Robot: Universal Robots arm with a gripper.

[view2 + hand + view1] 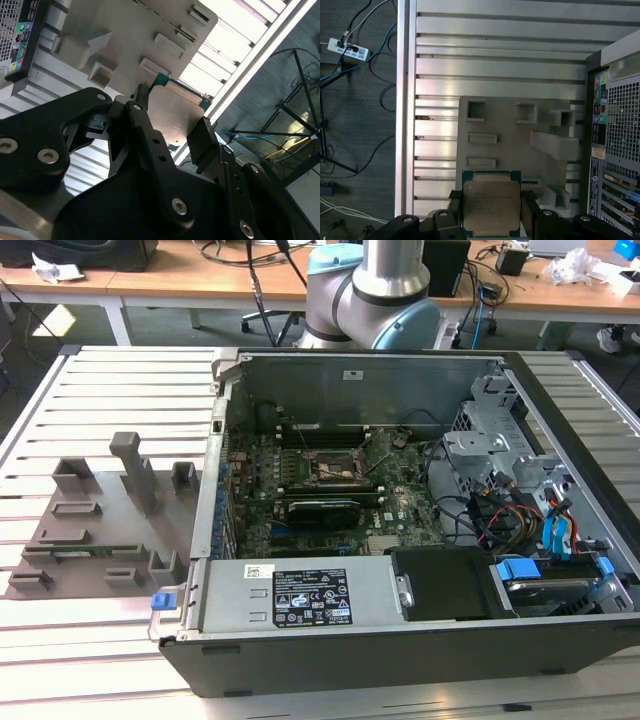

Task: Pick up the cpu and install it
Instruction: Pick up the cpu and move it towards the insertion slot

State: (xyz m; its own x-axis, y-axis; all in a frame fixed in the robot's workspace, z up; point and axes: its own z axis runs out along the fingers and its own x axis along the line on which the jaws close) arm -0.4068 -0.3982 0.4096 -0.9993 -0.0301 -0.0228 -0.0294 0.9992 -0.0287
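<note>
clamping the cpu [491, 202] by two opposite edges, the gripper [491, 212] holds it over the grey parts tray [507, 122] on the slatted counter [495, 75], at the exterior view's left of the open computer case [400, 655], well apart from the motherboard socket [335, 468] inside.

We can read no text for certain. A black label [305, 602] with white print and symbols sits on the power supply [375, 590]. A small sticker [362, 375] sits on the case wall [290, 385]. Faint lines of print mark the metal top of the cpu [491, 202] in the first wrist view. All are too small for us to make out.
</note>
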